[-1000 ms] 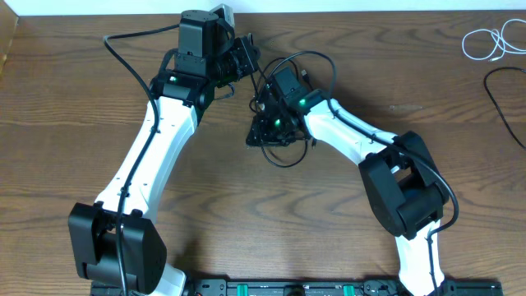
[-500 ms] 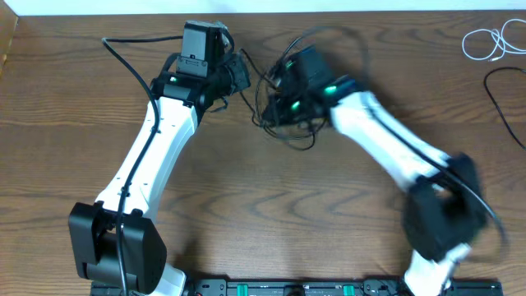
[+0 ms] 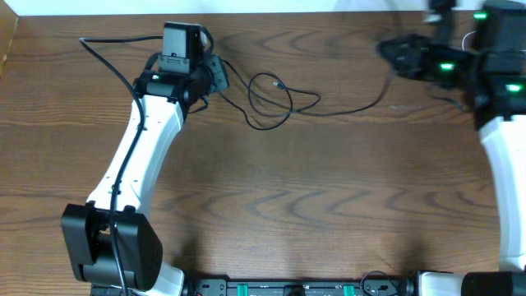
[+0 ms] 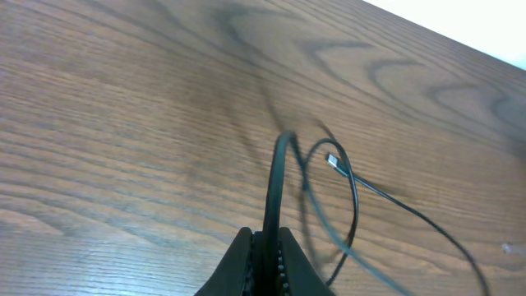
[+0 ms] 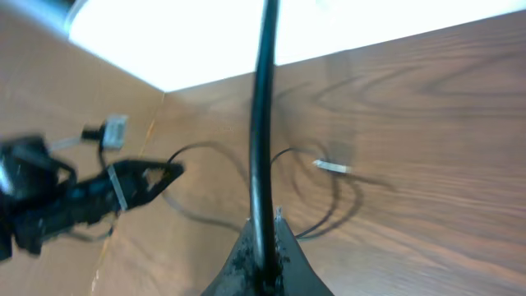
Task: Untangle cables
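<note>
My left tool [image 4: 267,253] is pressed together on 1 black cable [image 3: 353,110]. My right tool [image 5: 263,253], far right near the back edge, pinches what looks like the same cable. Btwn them it runs across the wood surface [image 3: 288,205] w/ 1 loose loop near the left tool. A small plug [image 4: 332,160] sits inside that loop.

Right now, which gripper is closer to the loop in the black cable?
The left gripper: the black cable loops just beyond it. The right gripper, also shut on that cable, sits far off at the end of the straight run.
</note>
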Robot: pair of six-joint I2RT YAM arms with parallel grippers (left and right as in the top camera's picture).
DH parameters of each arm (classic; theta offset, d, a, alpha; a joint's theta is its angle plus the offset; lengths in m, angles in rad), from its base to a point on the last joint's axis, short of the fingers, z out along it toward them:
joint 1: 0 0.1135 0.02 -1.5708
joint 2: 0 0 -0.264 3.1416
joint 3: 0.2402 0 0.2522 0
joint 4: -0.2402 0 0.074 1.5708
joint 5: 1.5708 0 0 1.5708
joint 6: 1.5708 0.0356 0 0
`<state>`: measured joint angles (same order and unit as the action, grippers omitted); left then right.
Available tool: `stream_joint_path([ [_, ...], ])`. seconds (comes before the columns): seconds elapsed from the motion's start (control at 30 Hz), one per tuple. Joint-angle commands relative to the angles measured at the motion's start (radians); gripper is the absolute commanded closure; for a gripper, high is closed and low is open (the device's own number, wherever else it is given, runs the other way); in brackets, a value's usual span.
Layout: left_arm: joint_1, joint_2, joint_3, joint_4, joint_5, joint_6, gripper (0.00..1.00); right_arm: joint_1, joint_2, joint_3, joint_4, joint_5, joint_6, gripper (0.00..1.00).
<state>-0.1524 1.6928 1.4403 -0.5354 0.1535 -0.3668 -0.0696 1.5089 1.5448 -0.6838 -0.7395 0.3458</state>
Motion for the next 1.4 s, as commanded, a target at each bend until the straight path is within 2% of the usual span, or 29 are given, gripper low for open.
stream_joint_path([
  [0.0,0.011,0.000,-0.010,0.010,-0.004,0.019,0.93,-0.051,-0.003,0.007,-0.046,-0.061,-0.045,0.99],
  [0.07,0.011,0.000,-0.010,0.045,0.048,0.046,0.93,-0.057,0.013,0.007,-0.097,-0.011,-0.070,0.99],
  [0.2,0.011,-0.011,-0.002,0.177,0.316,0.155,0.93,-0.047,0.053,0.007,-0.180,0.098,-0.093,0.99],
  [0.27,0.011,-0.025,0.000,0.276,0.457,0.161,0.93,-0.039,0.080,0.007,-0.210,0.136,-0.093,0.99],
  [0.4,0.011,-0.051,0.000,0.445,0.645,0.136,0.93,-0.037,0.135,0.007,-0.257,0.188,-0.117,0.99],
  [0.43,0.011,-0.063,0.000,0.500,0.689,0.102,0.93,-0.037,0.155,0.007,-0.273,0.188,-0.139,0.95],
  [0.5,0.011,-0.082,0.000,0.570,0.729,0.053,0.93,-0.037,0.182,0.007,-0.295,0.187,-0.172,0.73],
  [0.6,0.011,-0.112,0.000,0.657,0.752,-0.034,0.93,-0.031,0.213,0.007,-0.312,0.148,-0.277,0.49],
  [0.73,0.011,-0.145,0.000,0.743,0.771,-0.130,0.93,-0.006,0.218,0.007,-0.303,-0.002,-0.516,0.20],
  [0.8,0.011,-0.158,0.000,0.810,0.795,-0.188,0.93,0.013,0.209,0.007,-0.290,-0.094,-0.660,0.02],
  [0.9,0.010,-0.164,0.000,0.893,0.808,-0.283,0.93,0.045,0.203,0.007,-0.248,-0.148,-0.732,0.01],
  [1.17,0.010,-0.165,0.000,0.995,0.808,-0.486,0.93,0.189,0.204,0.007,-0.070,-0.162,-0.716,0.01],
  [1.27,0.010,-0.165,0.000,0.994,0.803,-0.549,0.93,0.247,0.204,0.007,0.027,-0.161,-0.657,0.01],
  [1.37,0.010,-0.165,0.000,0.982,0.804,-0.582,0.93,0.300,0.204,0.007,0.168,-0.151,-0.526,0.01],
])
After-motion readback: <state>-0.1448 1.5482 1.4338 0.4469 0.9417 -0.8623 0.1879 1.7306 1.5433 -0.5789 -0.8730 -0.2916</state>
